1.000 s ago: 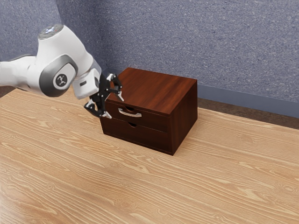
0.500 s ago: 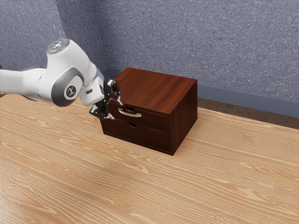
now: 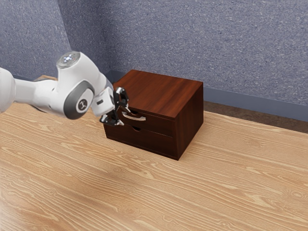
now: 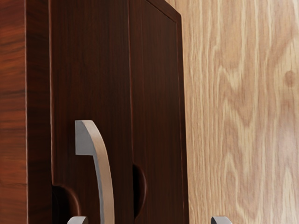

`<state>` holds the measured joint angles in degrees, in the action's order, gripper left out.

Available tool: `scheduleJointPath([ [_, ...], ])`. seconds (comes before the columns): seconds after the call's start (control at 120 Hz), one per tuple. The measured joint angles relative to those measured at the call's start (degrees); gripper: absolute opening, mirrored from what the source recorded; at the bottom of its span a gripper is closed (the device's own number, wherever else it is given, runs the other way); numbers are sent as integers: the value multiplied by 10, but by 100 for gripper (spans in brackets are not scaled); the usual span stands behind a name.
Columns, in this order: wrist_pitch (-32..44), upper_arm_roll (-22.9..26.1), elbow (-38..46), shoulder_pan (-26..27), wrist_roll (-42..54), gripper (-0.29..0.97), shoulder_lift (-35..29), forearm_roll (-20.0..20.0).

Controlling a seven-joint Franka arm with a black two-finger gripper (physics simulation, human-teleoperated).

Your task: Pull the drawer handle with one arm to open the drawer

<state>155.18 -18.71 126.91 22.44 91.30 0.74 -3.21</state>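
Note:
A dark wooden cabinet (image 3: 161,91) with two drawers stands on the table. The upper drawer (image 3: 154,122) carries a curved silver handle (image 3: 134,115) and its front sits flush with the cabinet. My black gripper (image 3: 120,111) is at the handle's end toward the exterior view's left, open, with its fingers spread above and below the handle's level. In the wrist view the handle (image 4: 96,168) runs up the drawer front (image 4: 117,93), close to one fingertip (image 4: 77,220), while the other fingertip (image 4: 220,219) stands far off over the table. Neither finger grips it.
The lower drawer (image 3: 144,138) has a small recess and no visible handle. The wooden table (image 3: 154,187) stretches wide in front of the cabinet. A grey wall (image 3: 216,38) rises behind it.
My arm has swung toward the exterior view's right and lowered. The gripper has closed in on the cabinet's front, reaching the handle's end. The drawer has not moved.

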Motion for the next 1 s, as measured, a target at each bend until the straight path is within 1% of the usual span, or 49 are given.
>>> scheduleJointPath([
  [0.333, 42, 4, -7, 6, 3, 28, 35, -4],
  [0.7, 65, 4, -20, 4, 5, 28, 59, -14],
  [1.0, 70, 4, -22, 2, 5, 19, 70, -21],
])
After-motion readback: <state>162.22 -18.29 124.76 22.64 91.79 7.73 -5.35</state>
